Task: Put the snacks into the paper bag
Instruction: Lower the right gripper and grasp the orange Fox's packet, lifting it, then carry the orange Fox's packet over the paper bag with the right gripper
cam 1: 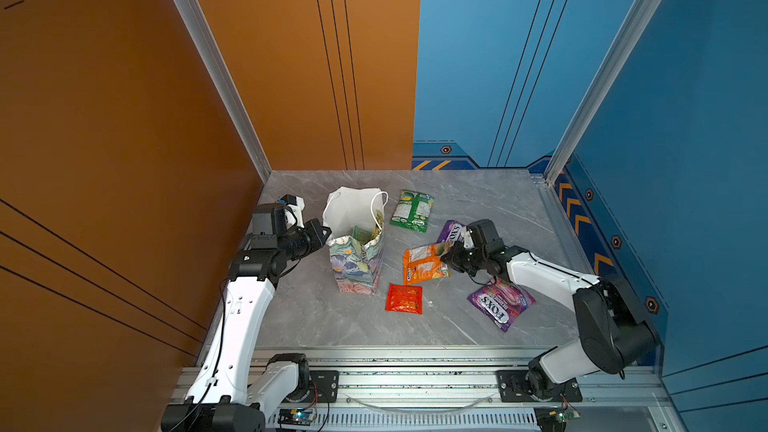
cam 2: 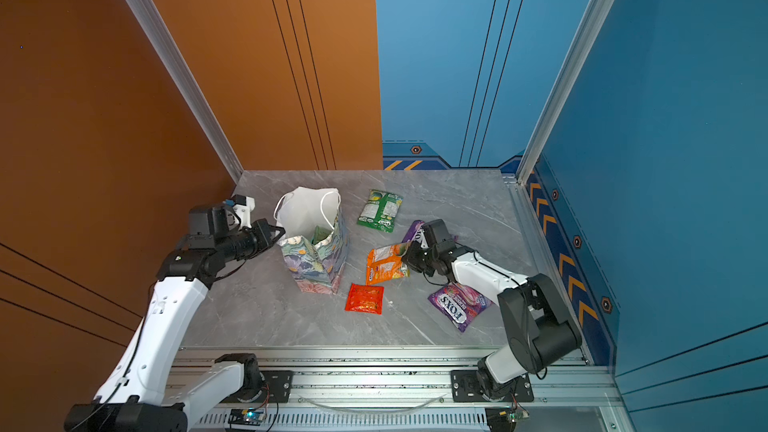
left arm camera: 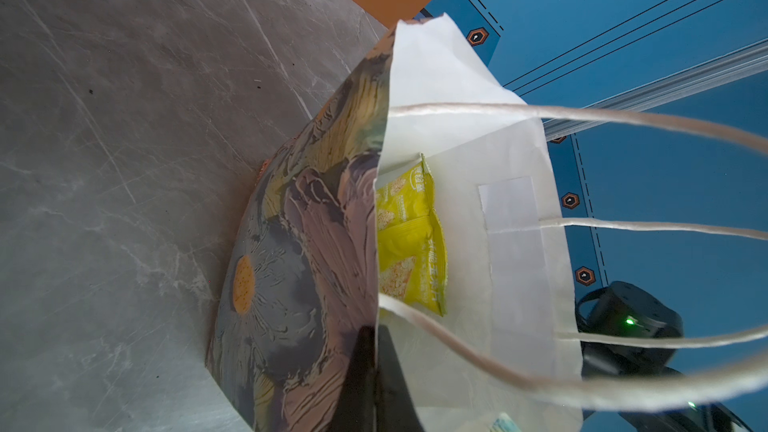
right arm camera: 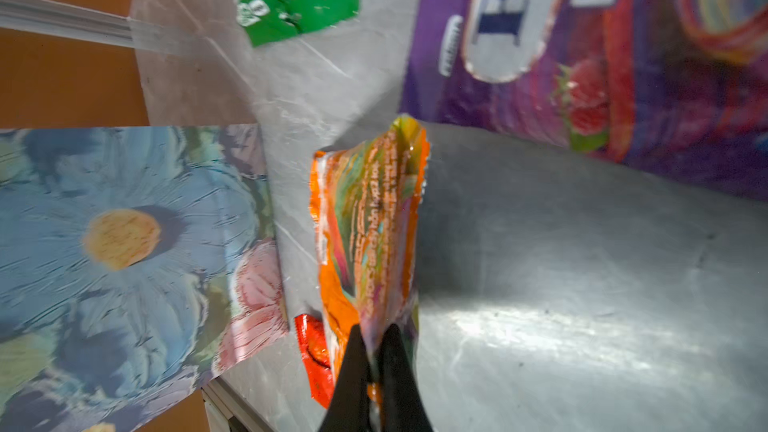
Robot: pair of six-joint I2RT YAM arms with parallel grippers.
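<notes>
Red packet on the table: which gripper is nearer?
Right. The right gripper, shut on the orange packet, is close behind the red packet; the left gripper holds the rim of the bag, farther off.

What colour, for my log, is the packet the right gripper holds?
Orange packet; clearest in right wrist view.

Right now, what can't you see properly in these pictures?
Inside the paper bag: in both top views its walls hide most of the contents.
The far purple packet: mostly behind the right arm in both top views.
Print on the orange packet: blurred in the right wrist view.
</notes>
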